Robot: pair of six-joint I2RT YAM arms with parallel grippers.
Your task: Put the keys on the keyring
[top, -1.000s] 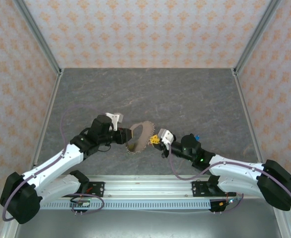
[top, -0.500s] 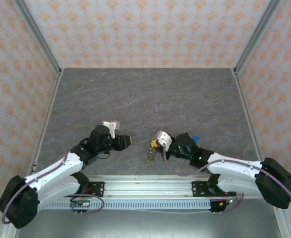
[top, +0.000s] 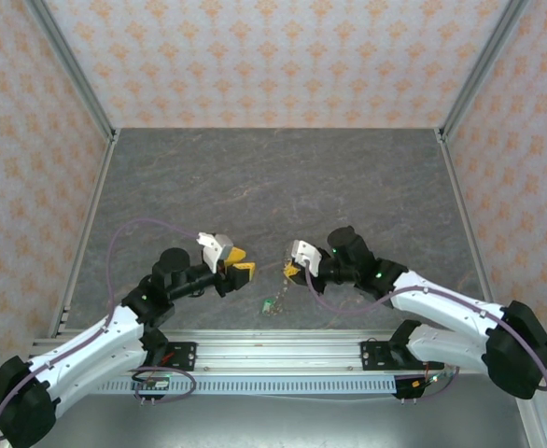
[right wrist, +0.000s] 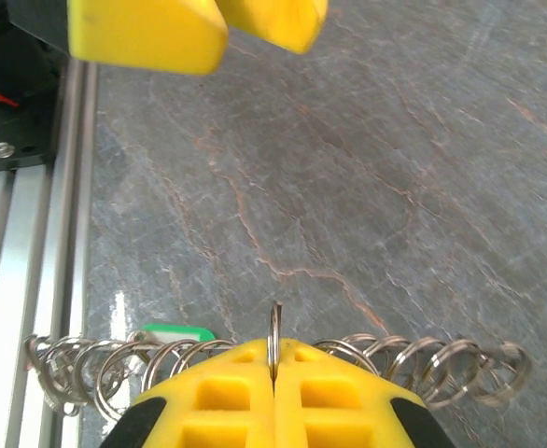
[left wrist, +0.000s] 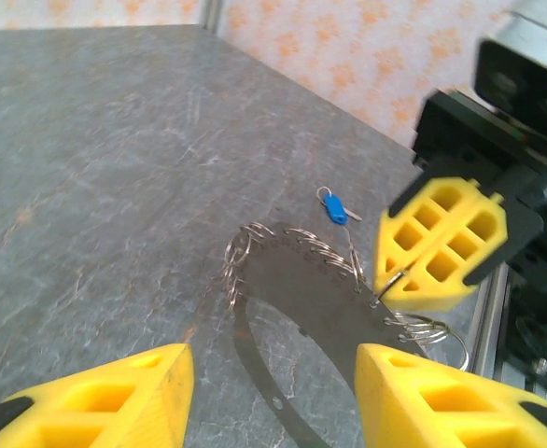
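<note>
Compared with one second ago, the left tool has let go and pulled back; its fingers now stand apart with nothing between them. The keyring no longer stretches between the two arms. It hangs from the right tool alone, whose fingers are pressed together on one ring of the chain. The chain's lower end, with the green tag, has dropped toward the near side. In the left wrist view, the key with the blue tag lies on the bench beyond the chain, not touching it. Both tools work close to the metal rail at the near edge. The far half of the bench gives wide room.
</note>
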